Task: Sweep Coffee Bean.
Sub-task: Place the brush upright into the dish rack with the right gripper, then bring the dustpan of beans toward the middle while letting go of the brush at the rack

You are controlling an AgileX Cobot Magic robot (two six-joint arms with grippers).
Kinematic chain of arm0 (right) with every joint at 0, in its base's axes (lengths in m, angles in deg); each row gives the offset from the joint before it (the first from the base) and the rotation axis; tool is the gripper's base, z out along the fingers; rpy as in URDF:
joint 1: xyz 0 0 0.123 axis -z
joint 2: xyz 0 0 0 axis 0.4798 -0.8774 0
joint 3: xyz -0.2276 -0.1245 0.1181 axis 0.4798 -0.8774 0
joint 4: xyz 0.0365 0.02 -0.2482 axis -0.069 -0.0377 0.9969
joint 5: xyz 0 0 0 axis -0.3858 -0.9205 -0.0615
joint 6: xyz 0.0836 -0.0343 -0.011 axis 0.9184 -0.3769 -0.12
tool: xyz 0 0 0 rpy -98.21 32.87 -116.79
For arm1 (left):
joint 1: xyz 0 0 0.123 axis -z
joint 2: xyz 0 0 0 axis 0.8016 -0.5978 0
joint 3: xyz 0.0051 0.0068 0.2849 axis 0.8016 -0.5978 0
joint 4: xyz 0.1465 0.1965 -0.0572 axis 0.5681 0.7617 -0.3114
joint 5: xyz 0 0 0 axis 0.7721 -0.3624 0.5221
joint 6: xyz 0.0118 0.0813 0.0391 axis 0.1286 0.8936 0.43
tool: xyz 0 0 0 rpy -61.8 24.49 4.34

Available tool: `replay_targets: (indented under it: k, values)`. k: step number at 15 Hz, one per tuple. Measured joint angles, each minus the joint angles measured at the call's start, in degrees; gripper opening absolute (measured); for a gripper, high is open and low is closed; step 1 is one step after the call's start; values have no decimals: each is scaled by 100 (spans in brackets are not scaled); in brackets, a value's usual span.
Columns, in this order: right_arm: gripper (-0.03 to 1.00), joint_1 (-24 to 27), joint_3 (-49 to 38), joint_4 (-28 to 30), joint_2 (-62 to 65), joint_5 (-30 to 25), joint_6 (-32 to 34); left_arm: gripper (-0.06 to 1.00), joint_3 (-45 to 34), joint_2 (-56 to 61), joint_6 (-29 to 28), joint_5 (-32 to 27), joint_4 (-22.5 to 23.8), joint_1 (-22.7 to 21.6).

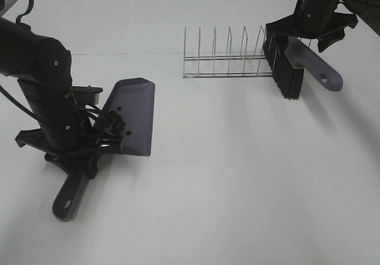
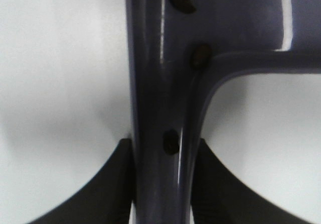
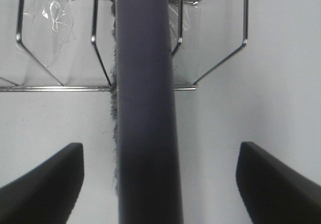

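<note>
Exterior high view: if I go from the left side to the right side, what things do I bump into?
dustpan → wire rack → brush

left arm (image 1: pixel 41 69) is presenting in matte black throughout, its joint housing reading as a fat rounded cylinder. small pale screw heads (image 1: pixel 54 63) are dotting that housing. thin black cables (image 1: pixel 24 6) are looping off the upper link, and more are bunching at the wrist. left gripper (image 1: pixel 83 158) is showing a broad, winged black body; its fingers (image 2: pixel 108 194) are appearing as dark curved wedges. right arm (image 1: pixel 314 6) is presenting in the same black, and right gripper (image 3: pixel 160 184) is showing blunt, matte, slanted finger tips.
</note>
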Motion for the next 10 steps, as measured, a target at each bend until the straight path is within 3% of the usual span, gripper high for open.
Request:
replay_targets:
  k: [3, 10]
  values:
    - [72, 0, 0, 0, 206, -327, 0, 26, 0, 46, 0, 6, -6, 0]
    - [72, 0, 17, -103, 561, -395, 0, 26, 46, 189, 69, 143, -476, 52]
